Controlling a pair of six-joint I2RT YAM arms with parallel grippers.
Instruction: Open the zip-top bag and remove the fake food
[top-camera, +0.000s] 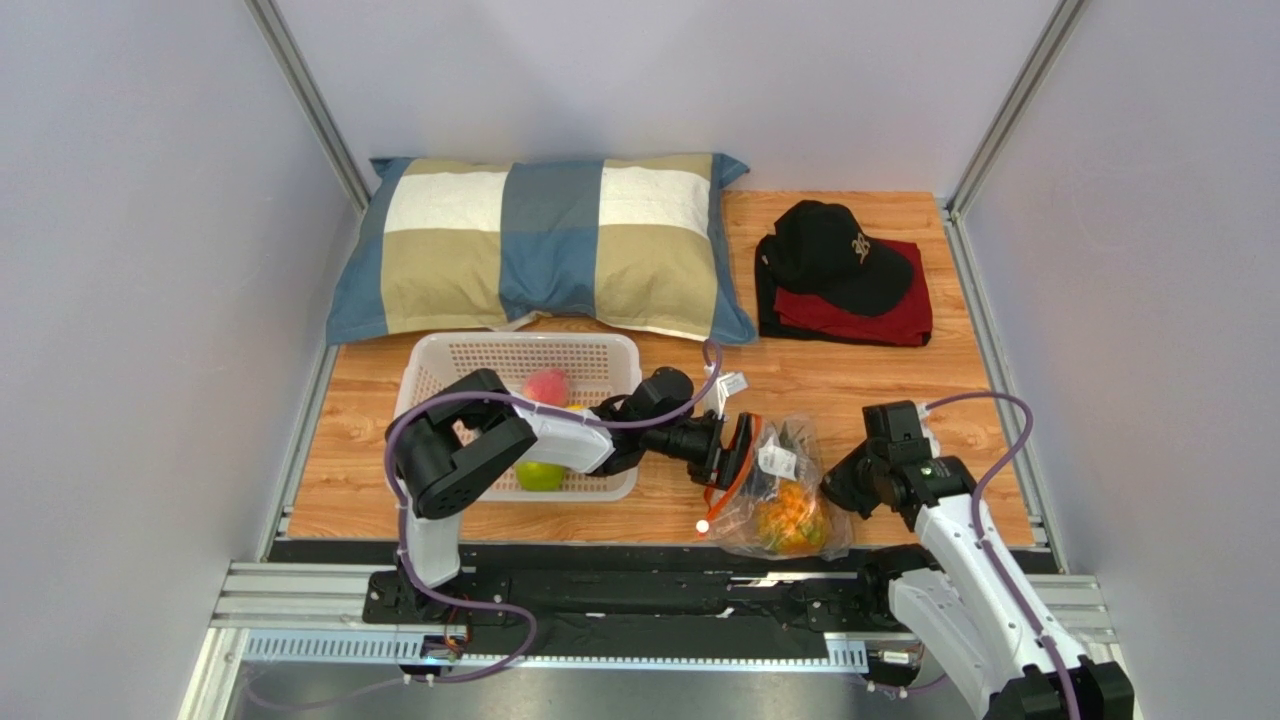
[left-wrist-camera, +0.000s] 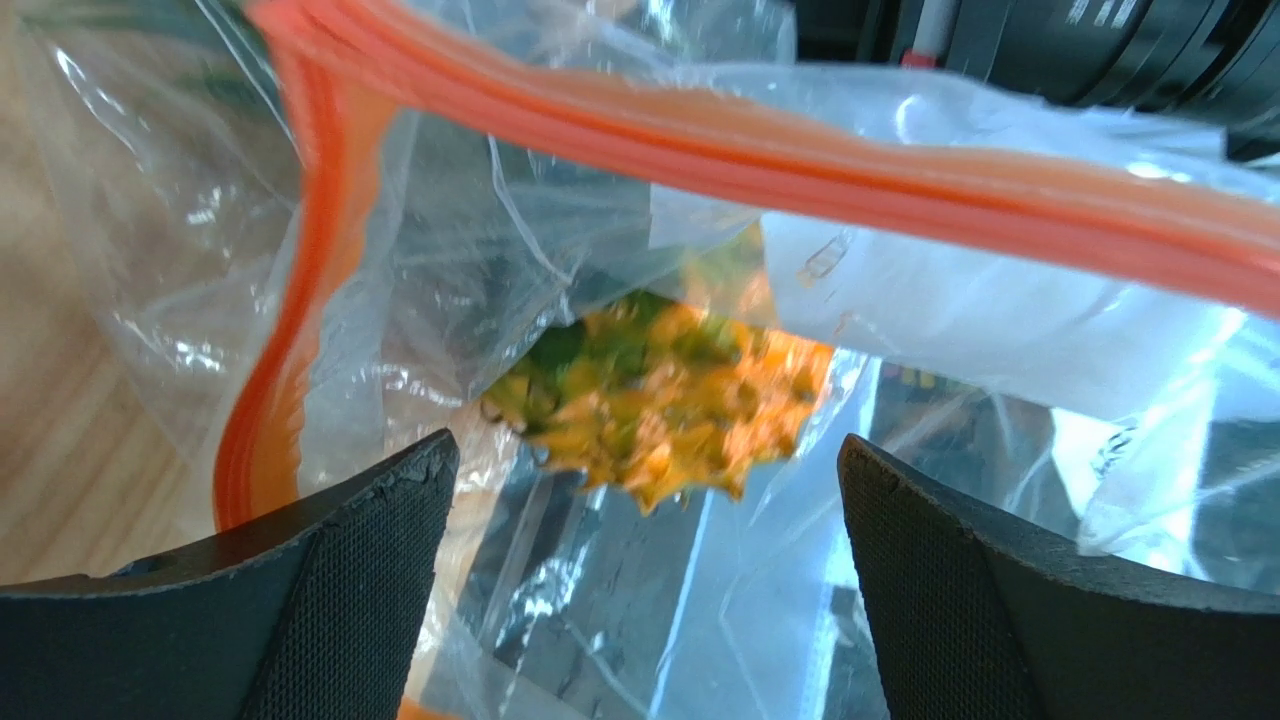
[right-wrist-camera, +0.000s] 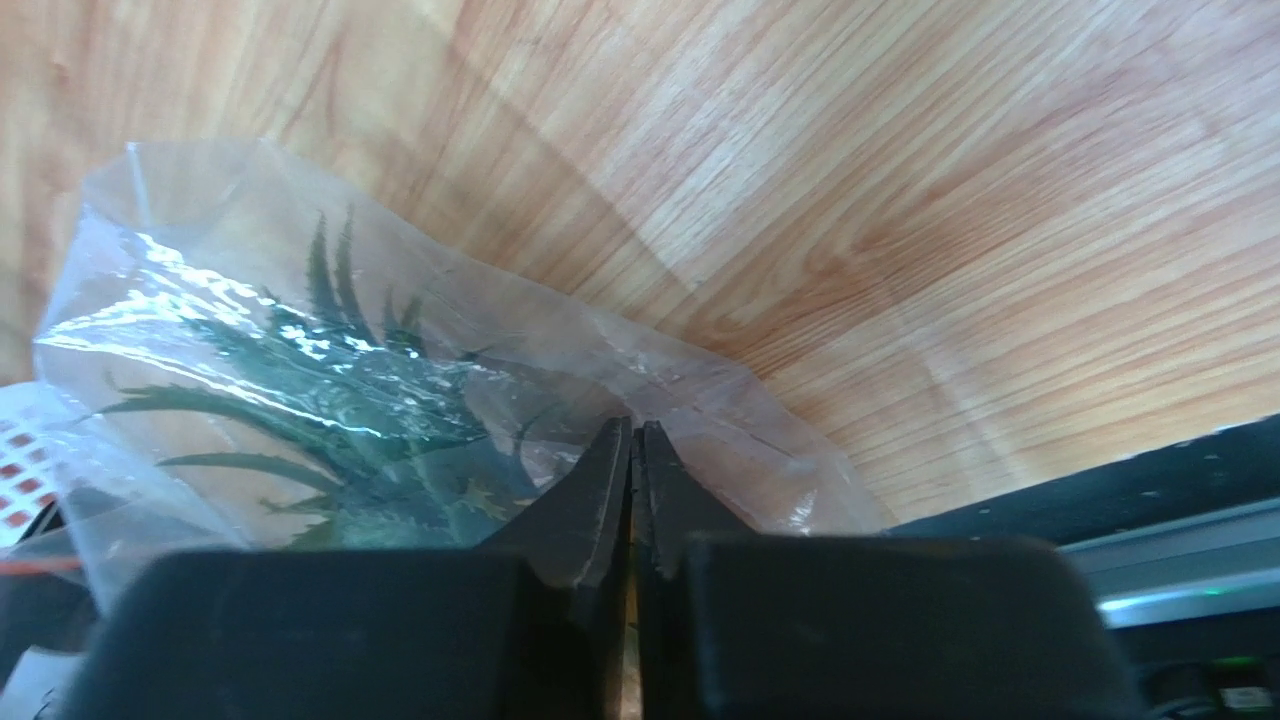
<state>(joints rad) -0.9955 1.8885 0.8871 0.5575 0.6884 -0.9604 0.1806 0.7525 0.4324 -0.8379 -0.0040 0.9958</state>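
If the right fingers (right-wrist-camera: 598, 503) pinching the clear crinkly plastic bag (right-wrist-camera: 196, 255) slip, the spread left fingers (left-wrist-camera: 353, 585) may just shove it away.

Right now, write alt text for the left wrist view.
A small orange toy pineapple with green leaves sits inside the clear zip-top bag, framed between the black fingers of the open left pincer. The bag's orange zip strip runs across the top and down the left side.
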